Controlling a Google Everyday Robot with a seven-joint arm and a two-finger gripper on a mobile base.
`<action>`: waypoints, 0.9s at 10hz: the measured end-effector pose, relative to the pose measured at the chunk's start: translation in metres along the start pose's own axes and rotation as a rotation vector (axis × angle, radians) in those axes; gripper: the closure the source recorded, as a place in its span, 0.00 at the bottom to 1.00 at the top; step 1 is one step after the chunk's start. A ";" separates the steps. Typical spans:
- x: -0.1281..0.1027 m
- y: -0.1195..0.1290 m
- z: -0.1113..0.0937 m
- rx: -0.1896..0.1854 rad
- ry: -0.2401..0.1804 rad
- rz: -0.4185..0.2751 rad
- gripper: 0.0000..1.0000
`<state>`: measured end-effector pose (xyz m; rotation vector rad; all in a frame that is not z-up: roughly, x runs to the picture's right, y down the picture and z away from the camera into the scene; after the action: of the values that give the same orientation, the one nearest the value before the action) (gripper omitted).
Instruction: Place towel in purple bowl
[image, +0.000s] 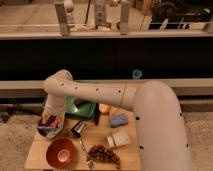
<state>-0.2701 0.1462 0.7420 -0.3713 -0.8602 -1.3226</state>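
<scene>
Hovering at the left end of the pale wooden bench (35, 156), my fingers (52, 116) hang right over the round dark purple bowl (42, 131), at the tip of my white arm (95, 92), which reaches across from the right. Whether they stand wide or pinched I cannot tell; they are lost in the dark clutter above the rim. The small soft towel with blue, whitish and reddish patches (50, 125) seems to sit bunched inside that bowl, not on the bench. So I judge the step in hand to be the let-go and the lift away. To do it well I should make sure no fold is caught on me, then rise straight up before swinging anywhere, so the cloth is not dragged over the rim and the bowl is not tipped. The shiny orange-brown bowl (61, 152) sits near, toward the camera, and a small metal can (78, 128) stands just beside, so a low sideways exit risks a knock.
</scene>
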 end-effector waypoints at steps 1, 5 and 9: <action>0.003 0.000 -0.002 0.008 0.019 0.016 0.20; 0.007 -0.006 -0.014 0.070 0.064 0.048 0.20; 0.008 -0.007 -0.015 0.075 0.069 0.050 0.20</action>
<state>-0.2719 0.1291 0.7363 -0.2850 -0.8351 -1.2466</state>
